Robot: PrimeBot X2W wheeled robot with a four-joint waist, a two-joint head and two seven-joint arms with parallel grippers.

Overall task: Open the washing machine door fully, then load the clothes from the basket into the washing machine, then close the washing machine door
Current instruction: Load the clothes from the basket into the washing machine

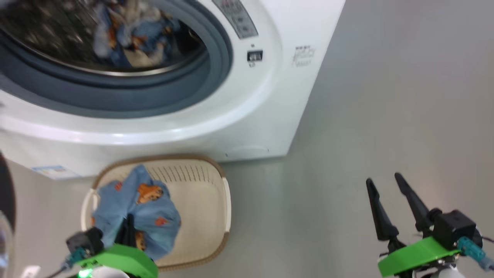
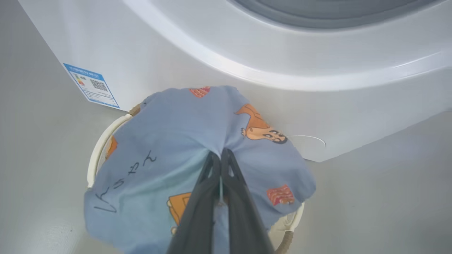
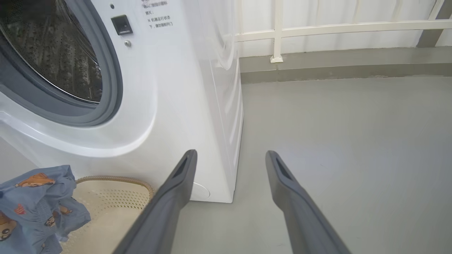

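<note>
Left gripper [image 2: 221, 152]: fingers pressed together, pinching a fold of a light blue garment [image 2: 169, 141], which drapes out around the tips.
Right gripper [image 1: 384, 179]: fingers spread apart with nothing between them, above bare floor [image 1: 386, 116], well to the right of the basket.
Held garment: bunched over the left half of the basket [image 1: 225, 193], printed with orange cartoon figures and dark handwriting-like marks. Whether its lower edge touches the basket's bottom cannot be told.
Basket: cream, perforated, with a brown rim. It sits on the floor just in front of the washing machine [image 1: 270, 96], and its right half is bare.
Clothes in the machine [image 1: 131, 34]: a blurred heap of blue, orange and white fabric lies inside the drum [image 3: 53, 53], behind the grey gasket [image 1: 154, 92].
Washing machine door [image 1: 5, 193]: a dark curved edge at the far left of the head view, swung away from the uncovered opening.
Label sticker [image 2: 91, 84]: blue-bordered, low on the machine's front near its left corner.
Background: a white railing [image 3: 317, 28] runs behind the machine in the right wrist view.
</note>
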